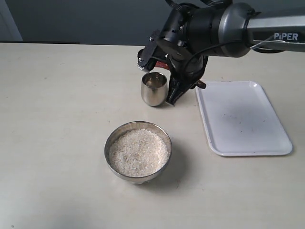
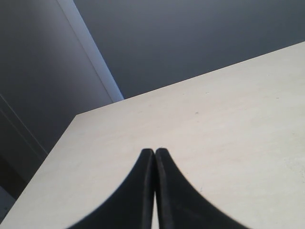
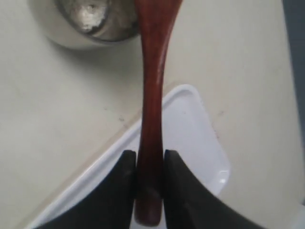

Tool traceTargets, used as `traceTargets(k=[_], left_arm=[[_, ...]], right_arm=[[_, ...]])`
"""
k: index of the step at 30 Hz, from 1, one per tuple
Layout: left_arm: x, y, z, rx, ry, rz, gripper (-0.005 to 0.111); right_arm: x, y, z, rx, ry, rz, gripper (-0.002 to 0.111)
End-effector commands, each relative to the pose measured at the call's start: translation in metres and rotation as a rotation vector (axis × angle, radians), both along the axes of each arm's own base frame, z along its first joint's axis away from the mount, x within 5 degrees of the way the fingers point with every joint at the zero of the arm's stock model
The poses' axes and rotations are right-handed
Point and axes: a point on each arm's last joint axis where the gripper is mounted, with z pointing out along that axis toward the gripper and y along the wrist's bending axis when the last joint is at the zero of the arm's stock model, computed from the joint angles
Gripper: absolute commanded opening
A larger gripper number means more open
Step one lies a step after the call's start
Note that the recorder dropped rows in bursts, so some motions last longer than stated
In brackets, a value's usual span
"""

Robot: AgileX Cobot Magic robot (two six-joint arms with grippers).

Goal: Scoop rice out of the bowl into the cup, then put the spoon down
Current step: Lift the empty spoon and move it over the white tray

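Beside the cup (image 1: 154, 88) rim, spoon (image 3: 151, 95), perhaps touching.

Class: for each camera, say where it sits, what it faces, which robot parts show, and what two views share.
Exterior: above table, looking down at bowl, cup, tray; right arm shows.
Left wrist: behind shut left gripper, facing along table to dark wall.
Right wrist: behind right gripper clamping spoon, facing down at cup, tray.
Shared: exterior and right wrist show cup, tray.
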Motion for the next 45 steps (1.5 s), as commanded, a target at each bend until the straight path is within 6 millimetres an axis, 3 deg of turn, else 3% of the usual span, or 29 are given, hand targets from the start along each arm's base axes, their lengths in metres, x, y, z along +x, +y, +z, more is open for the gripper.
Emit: traceTargets(k=[1,4,10,16,26,28,33,35,45], left_arm=[[0.000,0.000,0.001,-0.009,-0.011,-0.007,0.000],[0.000,-0.001,0.002,-0.011,-0.013,-0.007,0.000],[0.000,-0.001,0.002,-0.011,-0.013,-0.007,0.000],[0.000,-0.001,0.002,-0.011,-0.013,-0.007,0.000],[0.000,-0.001,0.002,-0.011,-0.013,-0.007,0.000],[0.000,-0.001,0.002,-0.011,-0.013,-0.007,0.000],[0.000,-0.001,0.002,-0.011,-0.013,-0.007,0.000],[0.000,-0.001,0.002,-0.011,-0.013,-0.007,0.000],[0.000,-0.001,0.002,-0.011,-0.013,-0.007,0.000]], right_arm=[[0.019,-0.007,0.015,-0.106,-0.246,0.027,-0.001],[0.028,-0.010,0.026,-0.226,-0.395,0.079,-0.001],[0.039,-0.006,0.051,-0.244,-0.710,0.088,-0.001],[0.040,-0.005,0.057,-0.245,-0.771,0.101,-0.001],[0.032,-0.016,0.096,-0.151,-0.909,-0.006,-0.001],[0.029,-0.019,0.095,-0.095,-0.850,-0.050,-0.001],[0.017,-0.026,0.060,0.057,-0.387,-0.170,-0.001],[0.015,-0.030,0.052,0.113,-0.278,-0.246,-0.001],[0.022,-0.092,0.030,0.322,0.253,-0.681,-0.001]])
